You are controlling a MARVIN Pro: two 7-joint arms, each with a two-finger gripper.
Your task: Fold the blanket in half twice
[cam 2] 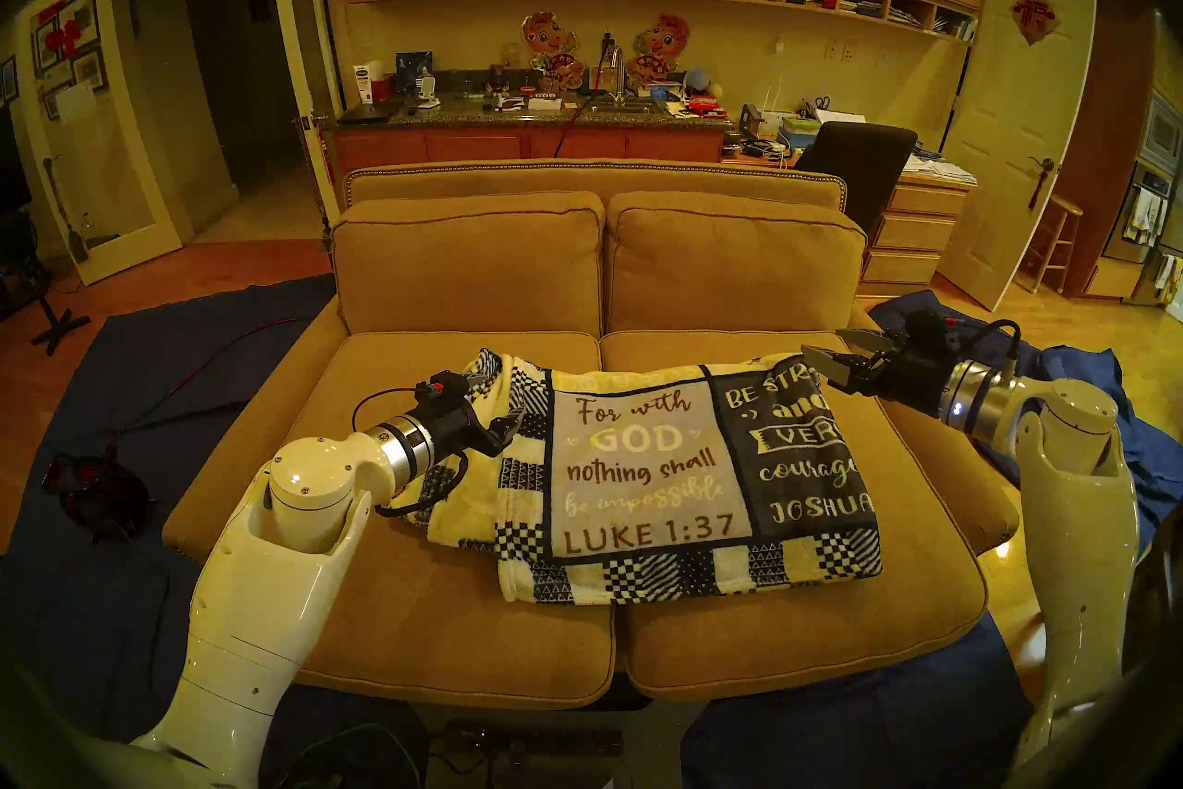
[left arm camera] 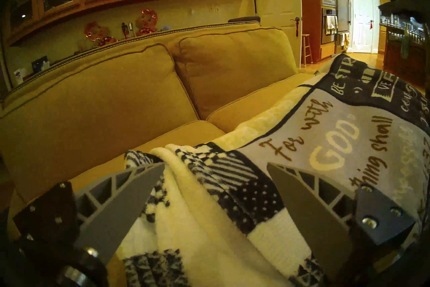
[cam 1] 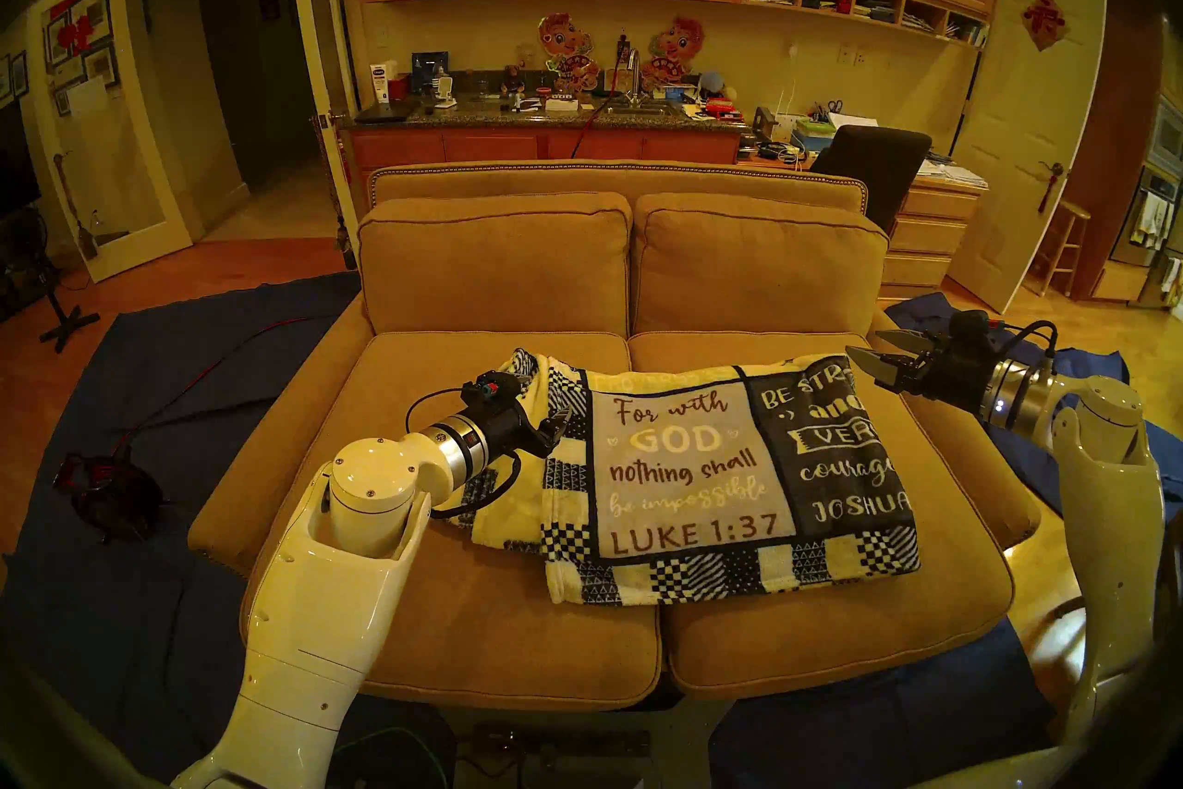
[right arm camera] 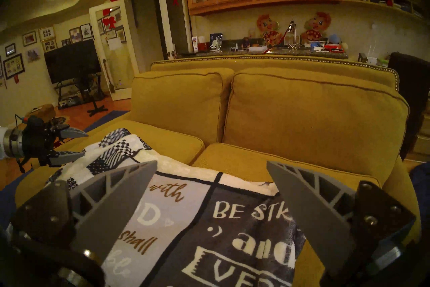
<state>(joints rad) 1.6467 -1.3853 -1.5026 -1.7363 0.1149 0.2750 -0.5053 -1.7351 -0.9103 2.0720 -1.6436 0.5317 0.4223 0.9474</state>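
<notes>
The blanket [cam 1: 698, 480] lies folded into a thick rectangle across both seat cushions of the sofa, with its "For with GOD" and "JOSHUA" panels facing up and a looser bunch of layers at its left end. My left gripper [cam 1: 544, 403] hovers open over that left end. In the left wrist view its fingers [left arm camera: 130, 207] straddle the checkered border of the blanket [left arm camera: 209, 198] without closing on it. My right gripper [cam 1: 864, 344] hangs open just above the blanket's far right corner [right arm camera: 244, 221], and nothing sits between its fingers [right arm camera: 309, 209].
The tan sofa [cam 1: 448, 589] has two back cushions close behind the blanket. Dark blue cloths cover the floor on the left [cam 1: 160, 384] and on the right [cam 1: 1088, 378]. A red cable bundle [cam 1: 109, 487] lies on the left cloth. A black chair [cam 1: 870, 160] stands behind the sofa.
</notes>
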